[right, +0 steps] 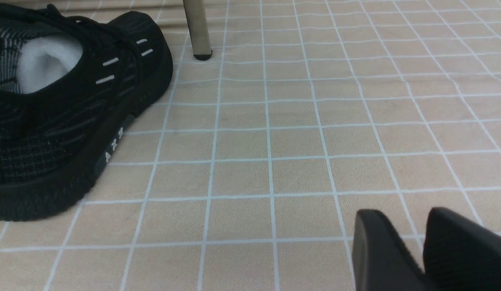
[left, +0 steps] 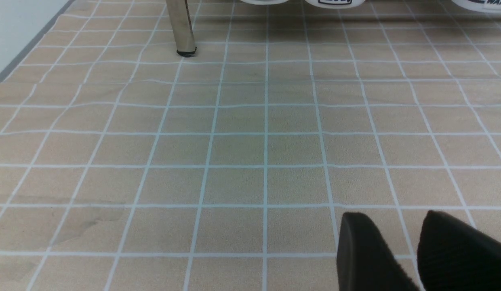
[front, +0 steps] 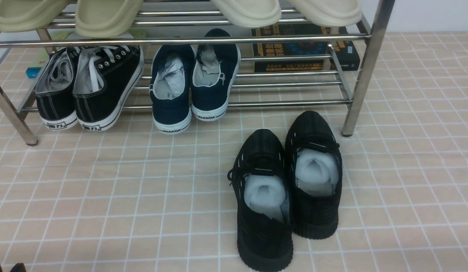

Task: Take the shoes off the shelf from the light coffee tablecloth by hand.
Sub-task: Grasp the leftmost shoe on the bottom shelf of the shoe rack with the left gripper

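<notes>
Open beige grid-patterned tablecloth [front: 105, 189] in front of black canvas white-soled sneakers [front: 109, 90]. Close overhead, low front bar of shiny chrome tube rack [front: 173, 40]. Navy slip-ons [front: 192, 83] just beside; black knit sneakers [front: 287, 189] well apart, rightward.

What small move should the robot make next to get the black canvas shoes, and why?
Probably move the left gripper forward toward the black canvas shoes. They sit on the lower bars of the shelf, at its left end, on this arm's side. The gripper holds nothing and hangs over bare tablecloth, short of the shelf's leg.
</notes>
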### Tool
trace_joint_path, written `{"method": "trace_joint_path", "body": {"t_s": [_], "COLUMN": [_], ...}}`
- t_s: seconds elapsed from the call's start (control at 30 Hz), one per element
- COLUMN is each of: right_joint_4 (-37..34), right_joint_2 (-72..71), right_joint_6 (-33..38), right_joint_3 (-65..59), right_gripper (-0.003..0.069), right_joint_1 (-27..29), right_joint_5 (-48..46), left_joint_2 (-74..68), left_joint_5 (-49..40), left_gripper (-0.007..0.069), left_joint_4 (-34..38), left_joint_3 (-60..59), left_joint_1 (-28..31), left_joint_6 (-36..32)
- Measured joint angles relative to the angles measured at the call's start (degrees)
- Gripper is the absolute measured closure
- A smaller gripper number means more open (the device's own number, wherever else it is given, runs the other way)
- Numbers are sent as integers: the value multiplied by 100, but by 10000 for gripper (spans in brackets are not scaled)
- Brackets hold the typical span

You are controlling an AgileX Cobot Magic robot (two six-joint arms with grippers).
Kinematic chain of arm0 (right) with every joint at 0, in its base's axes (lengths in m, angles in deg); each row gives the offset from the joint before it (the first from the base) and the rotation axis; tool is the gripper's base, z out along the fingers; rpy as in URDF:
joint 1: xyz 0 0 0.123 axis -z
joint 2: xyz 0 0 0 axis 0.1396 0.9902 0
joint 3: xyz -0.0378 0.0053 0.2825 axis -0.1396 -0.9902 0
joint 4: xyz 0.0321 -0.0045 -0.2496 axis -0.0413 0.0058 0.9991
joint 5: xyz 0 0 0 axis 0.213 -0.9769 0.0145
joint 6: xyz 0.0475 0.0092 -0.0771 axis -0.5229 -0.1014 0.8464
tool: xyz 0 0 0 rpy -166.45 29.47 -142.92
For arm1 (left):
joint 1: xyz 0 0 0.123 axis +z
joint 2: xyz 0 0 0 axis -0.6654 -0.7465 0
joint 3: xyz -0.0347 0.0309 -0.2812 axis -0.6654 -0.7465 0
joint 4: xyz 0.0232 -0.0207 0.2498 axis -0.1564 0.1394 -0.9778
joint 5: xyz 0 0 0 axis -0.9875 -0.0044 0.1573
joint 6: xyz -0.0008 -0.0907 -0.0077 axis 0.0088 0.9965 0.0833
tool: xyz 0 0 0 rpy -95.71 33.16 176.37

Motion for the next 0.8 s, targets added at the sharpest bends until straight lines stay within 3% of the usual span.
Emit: {"method": "trace_joint_path", "body": {"t_s": [0.8], "right_joint_4": [0], "right_joint_2": [0], "right_joint_6": [0], "right_joint_3": [0], "right_gripper": [449], "right_joint_1": [0], "right_joint_5": [0], "left_joint_2": [0], "left_joint_5": [-3], "left_gripper": [385], "left_joint_4": [-132], "left_joint_3": [0], "left_joint_1": [0], "left_joint_6": [0]}}
